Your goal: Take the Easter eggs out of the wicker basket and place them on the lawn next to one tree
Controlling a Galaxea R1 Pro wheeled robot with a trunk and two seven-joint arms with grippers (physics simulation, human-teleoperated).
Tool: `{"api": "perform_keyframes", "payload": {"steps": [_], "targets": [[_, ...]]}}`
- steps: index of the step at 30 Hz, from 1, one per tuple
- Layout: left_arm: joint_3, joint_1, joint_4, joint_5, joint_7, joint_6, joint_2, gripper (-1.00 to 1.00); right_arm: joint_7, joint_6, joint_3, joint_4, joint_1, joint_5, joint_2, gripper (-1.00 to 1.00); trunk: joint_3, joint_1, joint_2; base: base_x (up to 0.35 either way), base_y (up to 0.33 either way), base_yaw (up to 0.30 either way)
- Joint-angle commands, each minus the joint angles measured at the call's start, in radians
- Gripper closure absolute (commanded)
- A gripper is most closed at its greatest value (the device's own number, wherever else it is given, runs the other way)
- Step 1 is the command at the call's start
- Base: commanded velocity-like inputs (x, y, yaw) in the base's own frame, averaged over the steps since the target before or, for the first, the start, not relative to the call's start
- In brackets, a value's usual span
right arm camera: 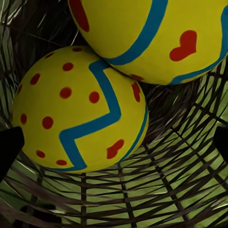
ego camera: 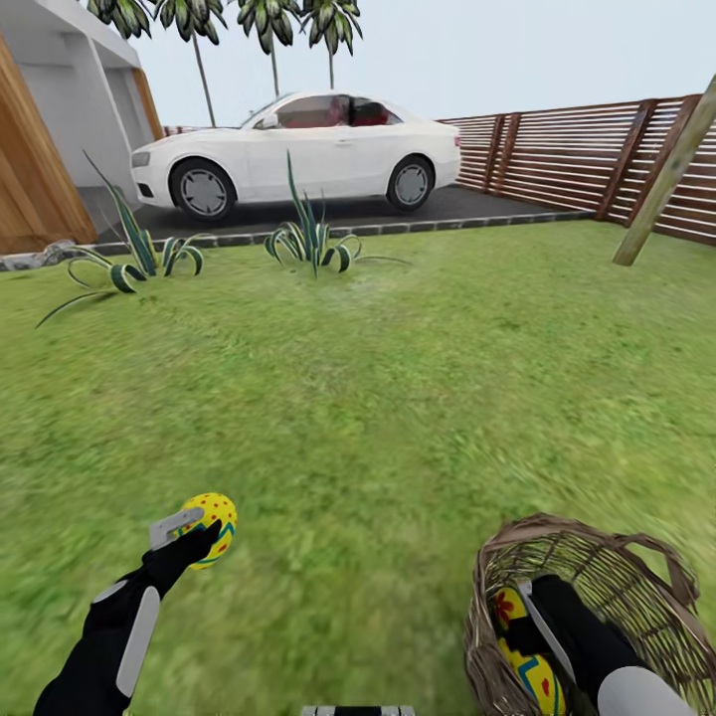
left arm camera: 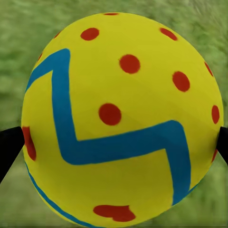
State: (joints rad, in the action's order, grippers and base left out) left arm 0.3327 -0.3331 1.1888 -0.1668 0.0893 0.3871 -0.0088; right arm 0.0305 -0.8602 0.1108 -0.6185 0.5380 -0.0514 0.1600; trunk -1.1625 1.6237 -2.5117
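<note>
Left pincer point(ego camera: 204, 532) is closed on a yellow Easter egg point(ego camera: 211, 526) with a blue zigzag band and red dots, held clear above the lawn point(ego camera: 398, 398) at the near left of the head view. In the left wrist view the held egg point(left arm camera: 121, 118) sits between the two dark fingertips point(left arm camera: 8, 147), one touching each flank, with blurred grass behind it.

Wicker basket point(ego camera: 597, 597) stands on the grass at the near right of the head view. The right arm reaches down into it. Right pincer point(right arm camera: 114, 142) is spread apart inside the basket: its dark fingertips point(right arm camera: 9, 147) show at opposite edges of the right wrist view and grip nothing. One tip lies just beside the dotted egg point(right arm camera: 78, 109); contact cannot be told.

Two eggs lie in the basket, touching each other. The dotted egg rests on the woven wall point(right arm camera: 142, 190). The second egg point(right arm camera: 152, 38), with a blue band and a red heart-like mark, lies against it. In the head view both show as yellow patches point(ego camera: 527, 651) beside the right arm.

Background: a white car point(ego camera: 298, 149) on the dark driveway, two spiky striped plants point(ego camera: 310, 239) at the lawn's far edge, a slatted wooden fence point(ego camera: 597, 159) at far right, and a leaning bare trunk point(ego camera: 664, 179) in front of it.
</note>
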Motion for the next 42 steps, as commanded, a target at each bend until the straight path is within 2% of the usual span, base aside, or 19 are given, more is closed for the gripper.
{"api": "perform_keyframes", "payload": {"steps": [1, 8, 13, 18, 36, 42], "targets": [[0.003, 0.0, -0.002, -0.007, 0.004, 0.007, -0.002, 1.0, 0.003, -0.005, 0.005, -0.001, 0.0, -0.005, 0.001, -1.0, -0.005, 0.0, -0.001, 0.0, 0.0, 0.0], [0.003, -0.001, -0.014, -0.005, 0.004, 0.007, -0.003, 1.0, 0.003, -0.005, 0.005, -0.001, 0.0, -0.005, 0.001, -1.0, -0.032, 0.003, -0.002, 0.0, 0.0, 0.0], [0.002, -0.001, -0.015, -0.005, 0.004, 0.007, -0.02, 1.0, 0.003, -0.005, 0.005, -0.001, 0.0, -0.005, 0.001, -1.0, -0.051, 0.006, -0.003, 0.0, 0.0, 0.0], [0.002, -0.001, -0.014, -0.003, 0.004, 0.007, -0.023, 1.0, 0.003, -0.005, 0.004, -0.007, 0.0, -0.005, 0.001, -1.0, -0.071, 0.008, -0.005, 0.0, 0.0, 0.0], [0.003, -0.001, -0.035, -0.003, 0.005, 0.003, -0.022, 1.0, 0.004, -0.005, 0.012, -0.008, 0.0, -0.007, -0.012, -1.0, -0.071, 0.008, -0.005, 0.0, 0.0, 0.0], [0.003, -0.001, -0.034, -0.005, 0.004, 0.003, -0.022, 1.0, 0.004, -0.005, 0.012, -0.007, 0.0, -0.007, -0.013, -1.0, -0.094, 0.011, -0.006, 0.0, 0.0, 0.0]]}}
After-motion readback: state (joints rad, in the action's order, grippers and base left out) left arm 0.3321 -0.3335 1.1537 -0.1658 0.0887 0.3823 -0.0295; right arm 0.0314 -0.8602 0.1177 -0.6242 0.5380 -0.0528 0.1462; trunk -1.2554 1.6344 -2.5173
